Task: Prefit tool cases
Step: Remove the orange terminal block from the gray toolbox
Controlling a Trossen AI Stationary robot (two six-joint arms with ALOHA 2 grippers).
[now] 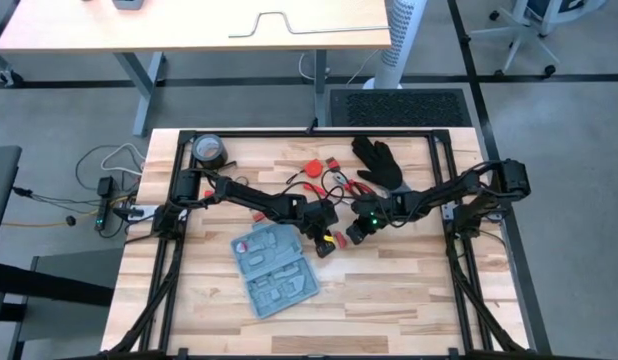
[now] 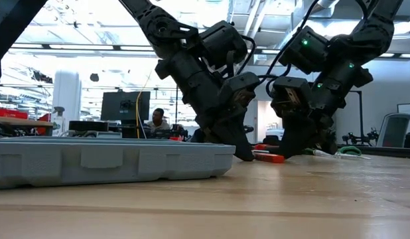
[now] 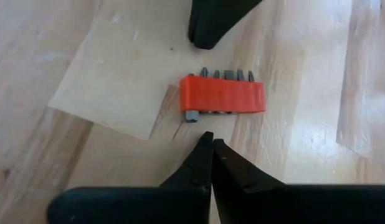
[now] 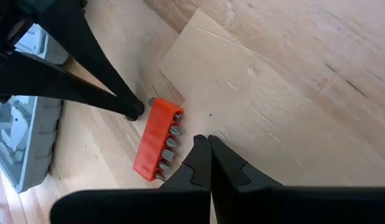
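Tool case [image 1: 274, 270], light blue and lying open on the tabletop [image 1: 409, 300], sits toward the left front with its grey-blue slots showing; how many slots hold tools cannot be told. Just beside it, near the table's middle, both arms meet over a small red bit holder [image 3: 222, 96] that lies flat on the wood, apart from the case. The left gripper [image 3: 211, 142] has its jaws closed together and empty, tips just short of the holder. The right gripper [image 4: 208, 144] is likewise pressed shut on nothing, tips beside the bits. More red tools [image 1: 324, 172] and a black glove [image 1: 381, 162] lie toward the back. By this showing, most of the fitting remains to do.
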